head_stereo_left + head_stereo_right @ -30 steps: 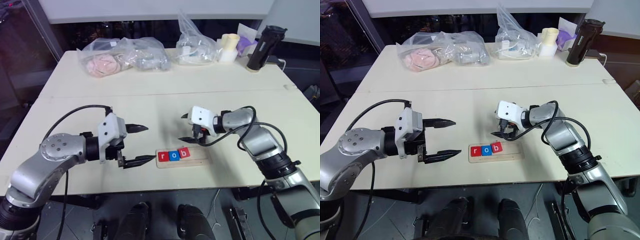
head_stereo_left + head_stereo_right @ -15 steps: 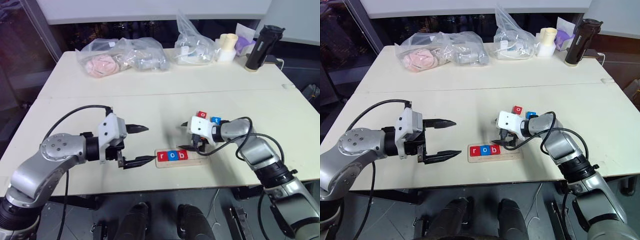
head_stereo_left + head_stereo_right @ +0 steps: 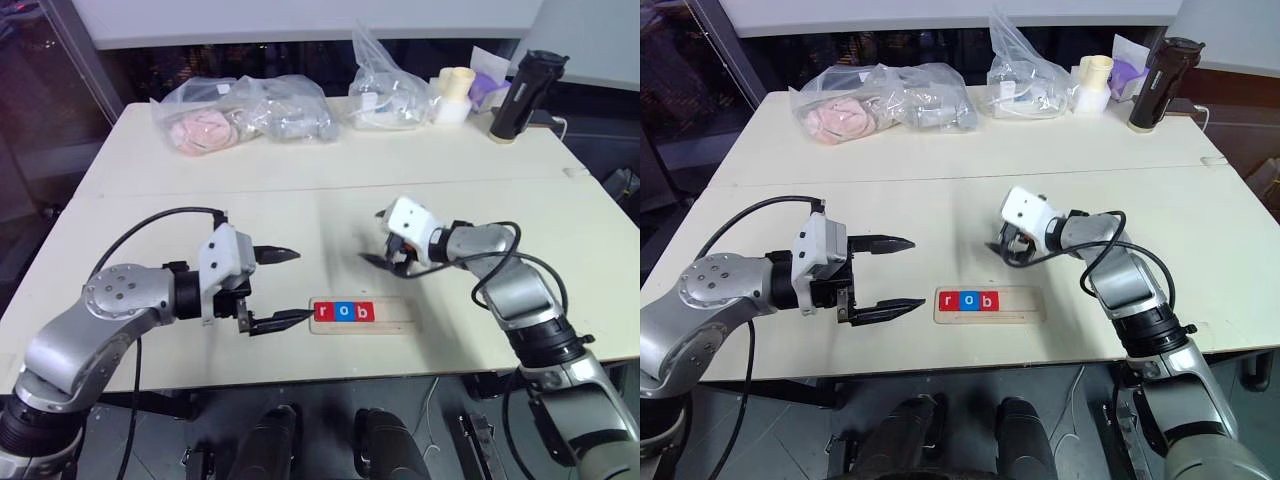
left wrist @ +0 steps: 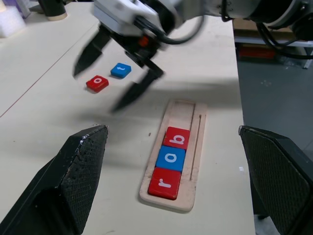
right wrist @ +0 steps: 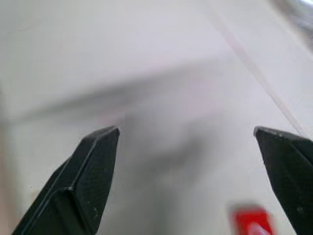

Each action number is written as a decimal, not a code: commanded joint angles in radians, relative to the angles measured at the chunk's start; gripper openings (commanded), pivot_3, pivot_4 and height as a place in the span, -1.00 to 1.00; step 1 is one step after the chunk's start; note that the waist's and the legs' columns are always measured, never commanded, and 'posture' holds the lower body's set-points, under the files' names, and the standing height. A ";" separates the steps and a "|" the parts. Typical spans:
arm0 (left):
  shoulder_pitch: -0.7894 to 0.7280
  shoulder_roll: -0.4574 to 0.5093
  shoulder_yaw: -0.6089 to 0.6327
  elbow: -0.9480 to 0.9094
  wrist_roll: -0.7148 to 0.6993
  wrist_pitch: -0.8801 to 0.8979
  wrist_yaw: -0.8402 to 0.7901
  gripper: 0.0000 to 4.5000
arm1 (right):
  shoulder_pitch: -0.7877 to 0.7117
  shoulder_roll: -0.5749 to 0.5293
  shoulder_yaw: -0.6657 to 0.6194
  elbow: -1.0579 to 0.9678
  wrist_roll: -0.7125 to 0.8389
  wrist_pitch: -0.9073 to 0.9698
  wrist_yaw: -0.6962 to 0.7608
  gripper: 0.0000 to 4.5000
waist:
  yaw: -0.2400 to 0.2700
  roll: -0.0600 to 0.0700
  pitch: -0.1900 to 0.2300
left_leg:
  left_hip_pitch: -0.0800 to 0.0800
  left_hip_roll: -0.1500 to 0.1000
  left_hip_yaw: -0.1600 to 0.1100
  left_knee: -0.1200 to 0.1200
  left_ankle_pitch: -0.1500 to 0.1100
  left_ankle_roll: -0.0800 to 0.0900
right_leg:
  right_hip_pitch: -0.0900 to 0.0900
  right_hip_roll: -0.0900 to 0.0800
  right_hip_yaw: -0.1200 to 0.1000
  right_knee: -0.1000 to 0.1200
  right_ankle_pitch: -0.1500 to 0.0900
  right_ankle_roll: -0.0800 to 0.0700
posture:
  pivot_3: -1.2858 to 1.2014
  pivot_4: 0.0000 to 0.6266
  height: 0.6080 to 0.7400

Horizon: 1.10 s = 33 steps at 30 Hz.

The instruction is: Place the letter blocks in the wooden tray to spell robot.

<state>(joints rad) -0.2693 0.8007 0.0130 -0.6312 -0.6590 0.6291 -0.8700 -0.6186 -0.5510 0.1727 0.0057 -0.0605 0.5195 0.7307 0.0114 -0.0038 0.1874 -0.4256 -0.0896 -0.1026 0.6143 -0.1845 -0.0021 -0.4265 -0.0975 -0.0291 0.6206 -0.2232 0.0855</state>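
A pale table seen from above. Just below the middle of the frame lies the wooden tray, a narrow strip with three letter blocks seated in its left part: a red "r" block, a blue "o" block and a red "b" block, touching in a row. The tray's right part is bare.

Two blocks are not yet placed. In the left wrist view, a red "o" block and a blue "t" block lie flat on the table, close together and apart from the tray, beyond it.

The right gripper sits right of centre, above the tray in the frame, fingers spread wide and holding nothing. The red "o" block appears at the lower edge of its wrist view, near one finger. The left gripper waits at lower left, just beside the tray's left end, also spread wide and empty.

The step in hand looks like picking up the red "o" block next. To do it well, centre the spread fingers over that block alone, clear of the blue neighbour, close squarely on opposite sides, then set it down snug against the "b" with the letter upright.

At the top of the frame sit plastic bags and a dark bottle.
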 commanded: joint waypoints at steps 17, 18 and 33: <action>-0.014 -0.036 -0.026 0.021 0.047 -0.045 -0.006 1.00 | -0.203 0.517 -0.450 0.180 0.016 0.575 -0.770 0.98 | -0.013 0.001 0.000 | 0.001 0.000 0.000 -0.001 0.003 -0.003 | -0.003 0.001 0.002 0.009 0.000 -0.001 | 0.03 -0.52 0.97; -0.012 -0.036 -0.026 0.020 0.047 -0.046 -0.006 1.00 | -0.204 0.515 -0.448 0.196 0.020 0.567 -0.775 0.98 | -0.016 0.001 0.000 | 0.001 0.000 0.000 -0.001 0.003 -0.003 | -0.003 0.001 0.002 0.009 0.000 -0.001 | 0.03 -0.52 0.97; 0.015 0.000 0.035 0.038 0.022 -0.063 -0.062 1.00 | -0.224 0.507 -0.347 0.308 0.047 0.535 -0.792 -0.37 | -0.032 0.001 -0.001 | 0.006 0.000 0.000 -0.002 0.003 -0.003 | 0.000 0.002 0.002 0.009 0.000 -0.001 | 0.03 -0.52 0.97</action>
<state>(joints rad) -0.2529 0.7873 0.0118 -0.5877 -0.6243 0.5955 -0.9157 -0.8420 -0.0434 -0.1967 0.3147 -0.0174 1.0418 -0.0714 -0.0210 -0.0026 0.1869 -0.4197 -0.0892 -0.1028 0.6119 -0.1817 -0.0054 -0.4270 -0.0957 -0.0274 0.6298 -0.2234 0.0844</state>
